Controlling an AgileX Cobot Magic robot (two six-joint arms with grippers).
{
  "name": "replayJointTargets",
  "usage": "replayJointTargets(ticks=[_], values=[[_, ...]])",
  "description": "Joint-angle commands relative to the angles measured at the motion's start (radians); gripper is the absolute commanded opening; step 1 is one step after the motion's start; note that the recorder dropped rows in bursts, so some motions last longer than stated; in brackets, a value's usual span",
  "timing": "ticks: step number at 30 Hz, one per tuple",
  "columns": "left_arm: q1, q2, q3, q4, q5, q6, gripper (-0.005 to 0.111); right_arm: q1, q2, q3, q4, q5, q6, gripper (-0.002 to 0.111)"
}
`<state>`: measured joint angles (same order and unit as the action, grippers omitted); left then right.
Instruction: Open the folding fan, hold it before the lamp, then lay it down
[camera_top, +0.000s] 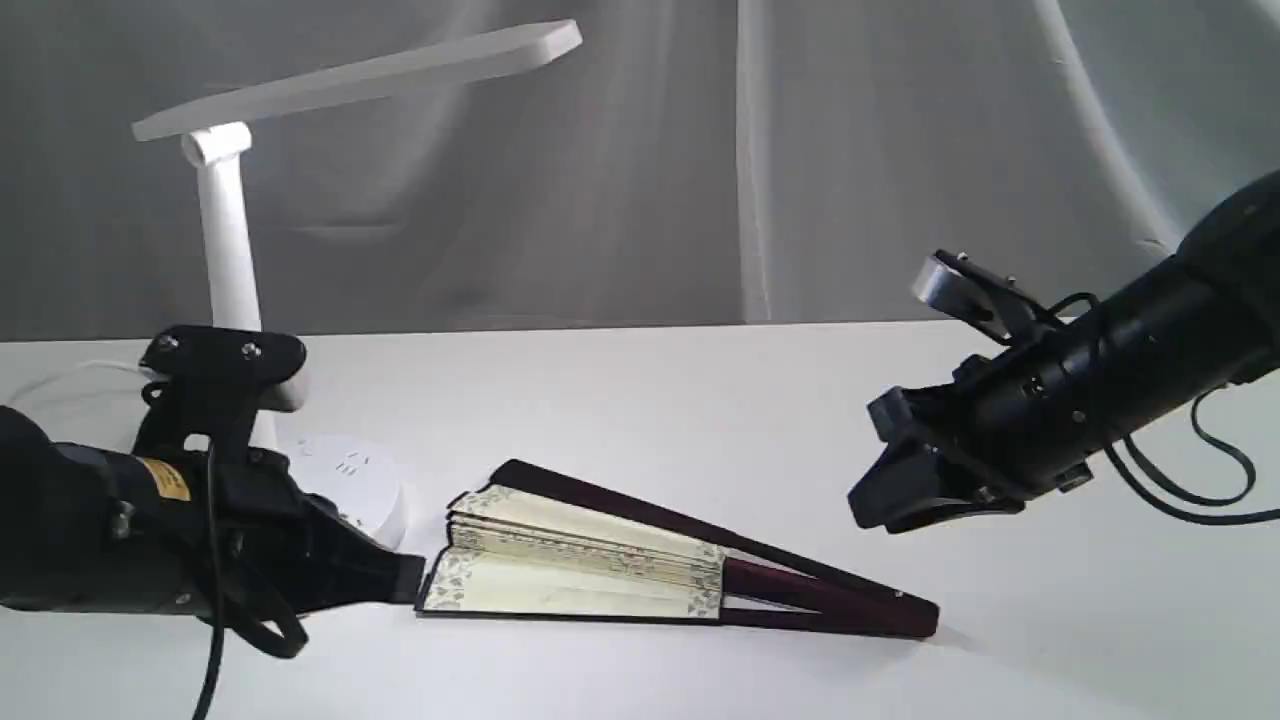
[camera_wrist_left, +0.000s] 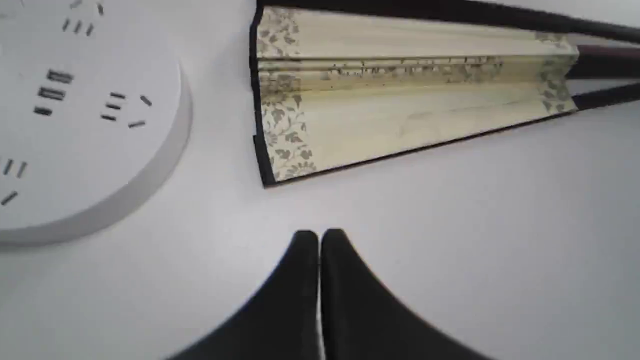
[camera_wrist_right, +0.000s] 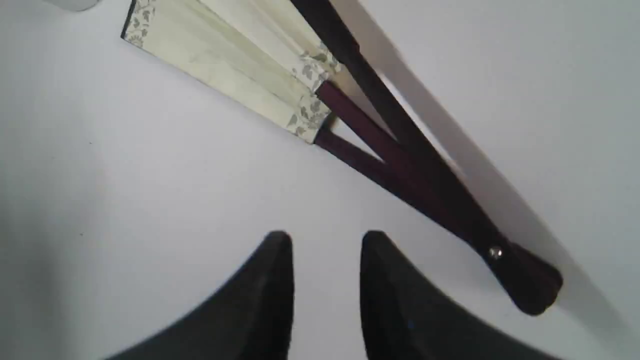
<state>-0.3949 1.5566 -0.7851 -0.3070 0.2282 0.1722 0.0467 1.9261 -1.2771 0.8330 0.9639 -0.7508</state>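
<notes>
**Fan** (camera_top: 600, 565): lies flat on the tabletop (camera_top: 640, 400), at 6 o'clock from centre in the exterior view. Only a few pleats are spread. The wide end points to 9 o'clock and the pivot (camera_wrist_right: 495, 252) to 3 o'clock. Nothing is holding it.

**Lamp** (camera_top: 225, 230): stands at 10 o'clock from the fan, with its head reaching over toward 12 o'clock. The round base (camera_wrist_left: 85, 125) sits just beside the fan's wide end.

**Left tool** (camera_wrist_left: 319, 235): clenched and empty, well above the tabletop. In the exterior view its tips appear just beside the bordered end of the leaf, not touching it.

**Right tool** (camera_wrist_right: 325, 237): jaws partly apart with nothing between them. It hangs above the tabletop with its tips at 11 to 12 o'clock from the pivot, clear of the fan.

**Hazards, as judged:**
- The clenched left tool can only push. A nudge toward 3 o'clock would slide the fan or buckle the paper edge, so it has to open before it can grip.
- The lower guard lies flush on the tabletop. A jaw trying to get under it may scrape the surface or skate the fan away.
- A pinch on the leaf instead of a guard risks creasing or tearing the paper as the fan spreads.
- Lifted by one guard alone, the fan may flop open or fall shut.
- The base is close by. Swinging the wide end toward 10 o'clock could knock the base or post, or snag the cord (camera_top: 70, 372).
- A loose hold at the pivot may let the fan twist and drop.
</notes>
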Motion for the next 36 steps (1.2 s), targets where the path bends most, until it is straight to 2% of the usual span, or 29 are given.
replayJointTargets(ticks=[1,5,8,12,16,18,22,25,31,35,36], values=[[-0.006,0.029,-0.021,-0.017,0.078,-0.013,0.0,0.004,0.004,-0.011,0.027,-0.027,-0.138,0.025],[-0.006,0.042,-0.072,-0.017,0.186,-0.013,0.0,0.004,0.004,-0.011,0.032,-0.1,-0.197,0.025],[-0.006,0.042,-0.094,-0.028,0.2,-0.013,0.0,0.004,0.004,-0.011,0.027,-0.145,-0.077,0.024],[-0.006,0.042,-0.099,-0.028,0.194,-0.013,0.0,0.004,-0.003,-0.011,-0.076,-0.16,0.105,0.015],[-0.006,0.042,-0.099,-0.024,0.197,-0.013,0.0,0.004,-0.014,-0.014,-0.358,-0.141,0.476,0.004],[-0.006,0.042,-0.099,-0.024,0.199,-0.013,0.0,0.004,-0.016,-0.023,-0.53,-0.112,0.592,0.0],[-0.006,0.042,-0.099,-0.024,0.199,-0.013,0.0,0.004,-0.029,-0.028,-0.768,-0.089,0.724,0.0],[-0.006,0.042,-0.099,-0.024,0.199,-0.013,0.0,0.004,-0.063,-0.026,-0.826,-0.135,0.729,0.0],[-0.006,0.042,-0.099,-0.024,0.187,-0.013,0.0,0.004,-0.203,0.094,-0.862,-0.428,0.727,0.0],[-0.006,0.042,-0.099,-0.024,0.183,-0.013,0.0,0.004,-0.299,0.294,-0.885,-0.73,0.718,0.0],[-0.006,0.042,-0.099,-0.024,0.181,-0.013,0.0,0.004,-0.323,0.351,-0.903,-0.853,0.713,0.0]])
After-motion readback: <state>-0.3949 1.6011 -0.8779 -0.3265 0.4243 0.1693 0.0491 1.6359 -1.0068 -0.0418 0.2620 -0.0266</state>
